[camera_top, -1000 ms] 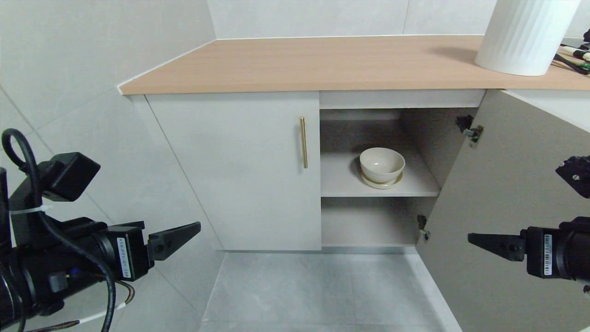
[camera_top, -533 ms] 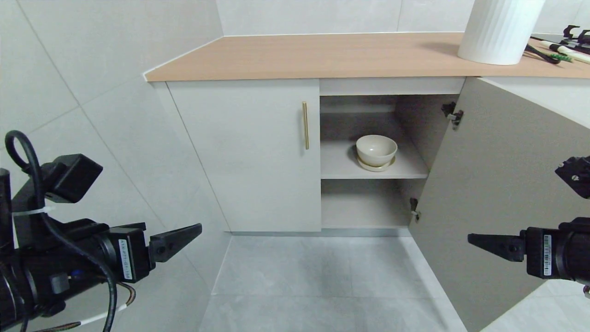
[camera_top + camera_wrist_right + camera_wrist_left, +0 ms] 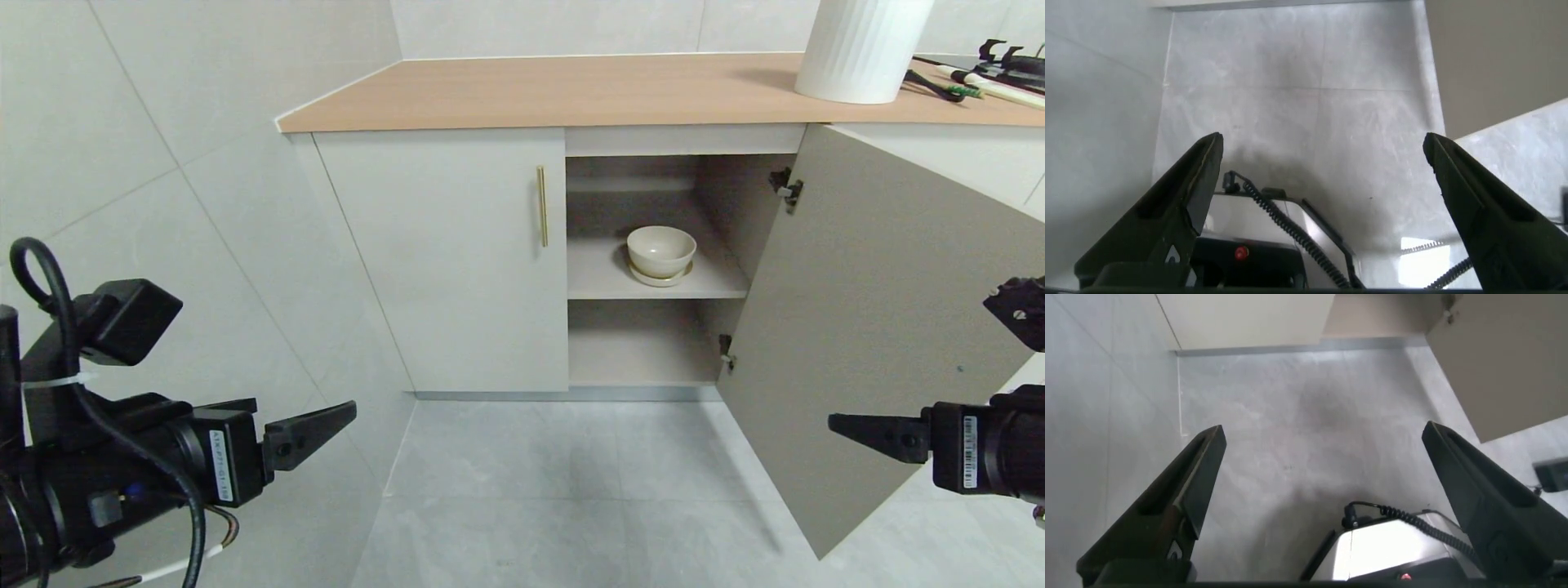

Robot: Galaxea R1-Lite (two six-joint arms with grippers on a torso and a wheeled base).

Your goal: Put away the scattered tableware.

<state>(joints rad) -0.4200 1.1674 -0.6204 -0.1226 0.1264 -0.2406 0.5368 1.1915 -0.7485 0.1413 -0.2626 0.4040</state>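
The cream bowl [image 3: 661, 250] sits on a small plate [image 3: 658, 281] on the upper shelf [image 3: 600, 282] of the cabinet, so as far as the pictures show this piece is put away. The right cabinet door [image 3: 857, 310] stands wide open and probably remains to be shut. Some thin utensils [image 3: 955, 82] lie on the bench [image 3: 555, 86] beside a white ribbed container [image 3: 861, 49]; whether they belong to the task cannot be told. The left tool [image 3: 1323, 434] and right tool [image 3: 1323, 140] are both released, fingers spread wide and carrying nothing, high above the floor. Compared with 1 second ago, the cabinet looks farther off and more floor shows: the camera has backed away, while bowl and plate keep their place.
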